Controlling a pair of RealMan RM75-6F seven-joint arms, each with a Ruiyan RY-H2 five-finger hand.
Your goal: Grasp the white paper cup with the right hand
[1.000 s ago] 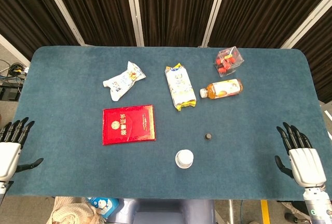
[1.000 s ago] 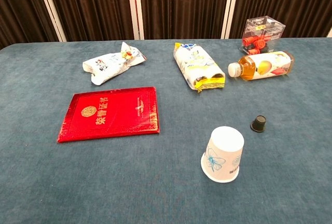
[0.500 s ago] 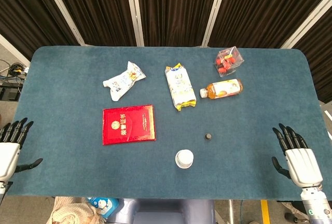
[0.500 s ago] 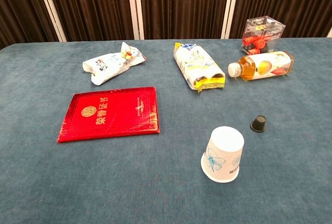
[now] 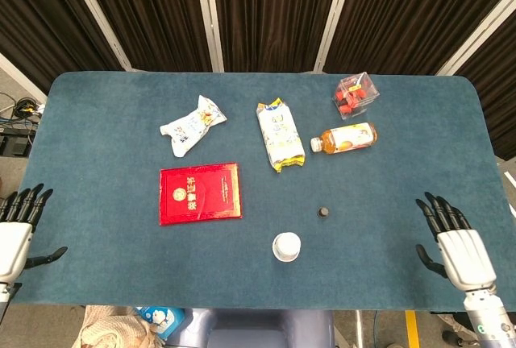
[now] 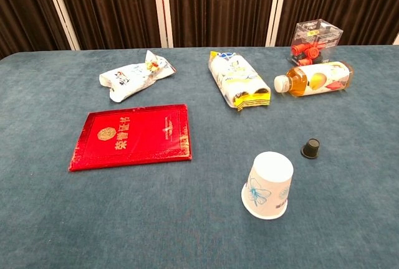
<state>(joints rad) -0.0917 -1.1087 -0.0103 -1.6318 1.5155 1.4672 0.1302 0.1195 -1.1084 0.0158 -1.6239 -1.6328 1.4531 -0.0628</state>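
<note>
The white paper cup (image 5: 286, 246) (image 6: 268, 185) stands upside down near the table's front edge, with a blue flower print on its side. My right hand (image 5: 456, 250) hovers over the table's front right part, fingers spread and empty, well to the right of the cup. At the front left corner my left hand (image 5: 15, 235) is open too, off the table's edge. Neither hand shows in the chest view.
A small black cap (image 5: 323, 213) lies just behind and right of the cup. A red booklet (image 5: 200, 193) lies to its left. Further back are a snack bag (image 5: 192, 125), a cracker pack (image 5: 279, 134), a juice bottle (image 5: 344, 138) and a clear box (image 5: 355, 94).
My right hand has crept left over the table, toward the cup. The left hand and the objects have stayed put.
</note>
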